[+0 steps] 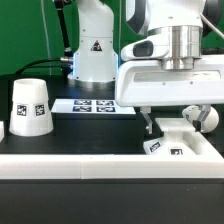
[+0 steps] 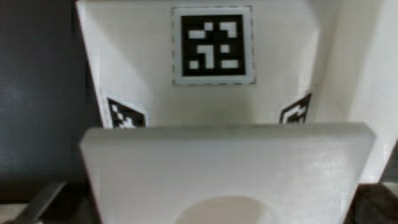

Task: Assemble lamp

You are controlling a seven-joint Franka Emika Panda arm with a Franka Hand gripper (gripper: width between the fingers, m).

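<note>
One claw over base; shade well apart, wide end down.

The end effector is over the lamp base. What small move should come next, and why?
Probably raise the end effector away from the base: its fingers stand open, one on each side of it, so the base looks released.

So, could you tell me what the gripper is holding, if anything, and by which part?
Nothing: the gripper has its jaws astride the lamp base, but no contact shows.
</note>
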